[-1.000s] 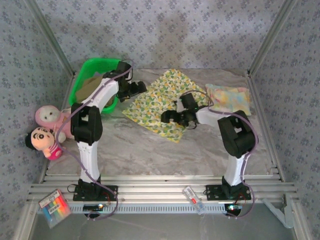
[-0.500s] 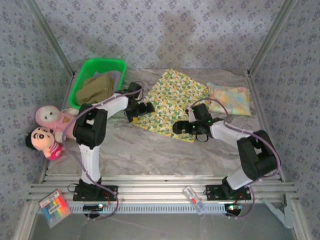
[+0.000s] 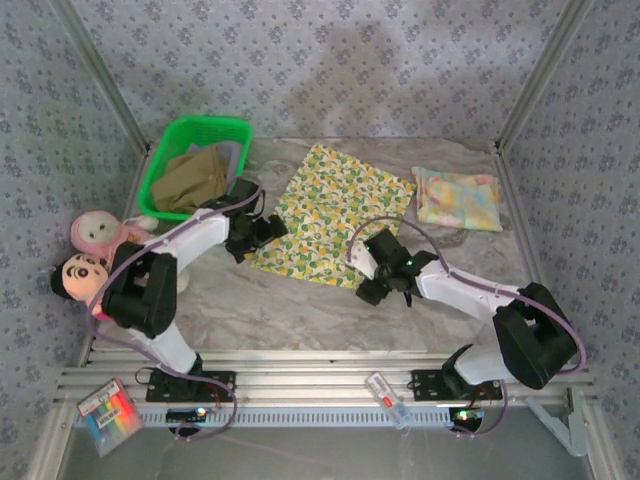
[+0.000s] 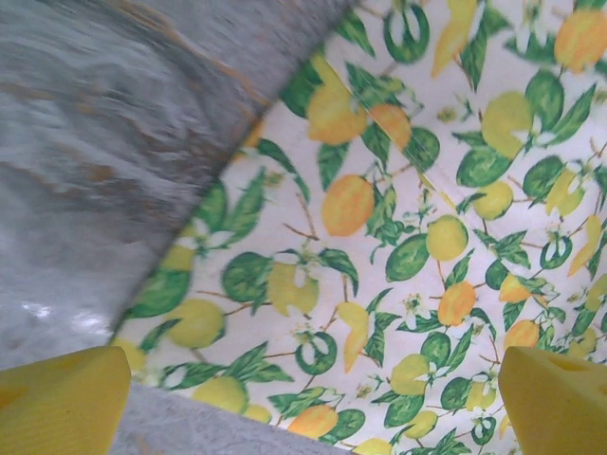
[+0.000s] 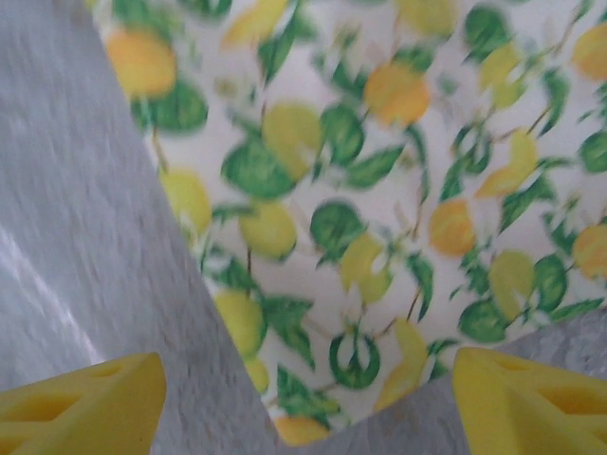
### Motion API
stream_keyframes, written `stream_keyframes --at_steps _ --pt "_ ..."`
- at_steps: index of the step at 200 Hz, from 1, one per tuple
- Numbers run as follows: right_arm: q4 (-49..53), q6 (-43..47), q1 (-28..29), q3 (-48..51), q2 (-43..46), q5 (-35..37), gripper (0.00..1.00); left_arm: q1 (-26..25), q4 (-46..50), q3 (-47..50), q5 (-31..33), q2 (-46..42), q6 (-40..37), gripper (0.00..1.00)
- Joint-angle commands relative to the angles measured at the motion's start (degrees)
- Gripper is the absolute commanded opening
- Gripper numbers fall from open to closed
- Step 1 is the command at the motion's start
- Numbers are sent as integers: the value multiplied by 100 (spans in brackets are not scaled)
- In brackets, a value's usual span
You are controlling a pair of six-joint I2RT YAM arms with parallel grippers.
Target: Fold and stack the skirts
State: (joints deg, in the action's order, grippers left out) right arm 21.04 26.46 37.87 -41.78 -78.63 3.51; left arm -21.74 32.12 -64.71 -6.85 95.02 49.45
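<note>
From above, the lemon-print skirt [image 3: 335, 205] lies spread flat as a tilted square in the middle of the marbled desk [image 3: 290, 300]. The pastel skirt [image 3: 458, 198] lies folded right beside it, near the far right corner. The olive skirt [image 3: 190, 178] sits bunched inside the green basket [image 3: 195, 124] at the far left, and two plush dolls [image 3: 90, 255] lie beside the desk's left edge. The left pincer [image 3: 268, 232] is low at the lemon-print skirt's left corner, and the right pincer [image 3: 368, 288] is low at its near corner. In the left wrist view, the yellow fingers [image 4: 62, 398] stand wide apart with nothing between them but the lemon-print skirt [image 4: 398, 218] lying flat below, its edge running diagonally against bare desk [image 4: 95, 142]. In the right wrist view, the fingers [image 5: 531, 398] are likewise spread and hold nothing. The pointed corner of the lemon-print skirt [image 5: 379, 190] reaches down between them, with grey desk [image 5: 76, 237] on either side.
</note>
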Motion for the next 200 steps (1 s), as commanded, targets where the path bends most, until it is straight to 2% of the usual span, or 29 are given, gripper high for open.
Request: stream_keyframes --at_steps 1,57,124,154,164,187,200 --pt "300 1247 43 100 138 85 79 123 171 261 441 -357 339 100" --pt "72 1876 153 413 -183 775 61 389 101 646 523 -632 478 100" --pt "15 1590 194 224 -645 634 48 358 13 468 115 -195 253 100" --pt "132 1404 154 93 -799 586 41 209 162 214 140 48 84 99" --pt "133 1389 144 76 -781 548 35 151 188 149 151 123 53 98" --pt "109 1380 134 81 -685 535 9 84 189 117 241 227 90 94" --pt "115 1396 129 65 -646 532 0 74 184 144 312 249 116 90"
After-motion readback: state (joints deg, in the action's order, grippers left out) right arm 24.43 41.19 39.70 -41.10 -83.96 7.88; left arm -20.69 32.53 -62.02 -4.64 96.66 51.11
